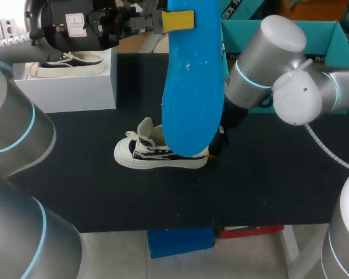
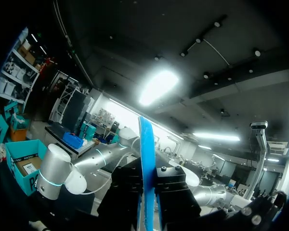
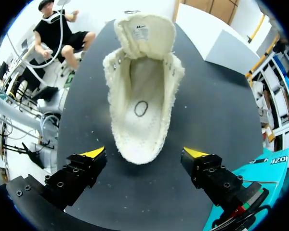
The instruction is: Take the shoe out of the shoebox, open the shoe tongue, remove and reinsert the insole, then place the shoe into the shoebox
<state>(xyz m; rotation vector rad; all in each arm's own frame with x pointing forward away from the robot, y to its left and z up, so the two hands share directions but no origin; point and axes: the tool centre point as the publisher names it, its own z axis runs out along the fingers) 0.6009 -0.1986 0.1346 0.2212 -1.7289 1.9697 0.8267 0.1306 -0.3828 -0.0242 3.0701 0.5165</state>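
Note:
A cream canvas shoe (image 1: 160,154) with black patterned sides stands on the black table (image 1: 267,186), toe toward my left. In the right wrist view the shoe (image 3: 142,82) has its tongue folded back and its bare inside showing. My right gripper (image 3: 144,153) is open at the shoe's heel, with a yellow-tipped finger on each side and clear of it. In the head view the insole hides most of that gripper (image 1: 216,145). My left gripper (image 1: 177,20) is raised high above the shoe and shut on the blue insole (image 1: 189,81), which hangs down. The insole (image 2: 147,163) shows edge-on between its fingers.
A white shoebox (image 1: 64,87) stands at the back left of the table with a second shoe (image 1: 70,64) lying on it. A teal box (image 1: 314,35) sits at the back right, behind my right arm, set back from the right gripper.

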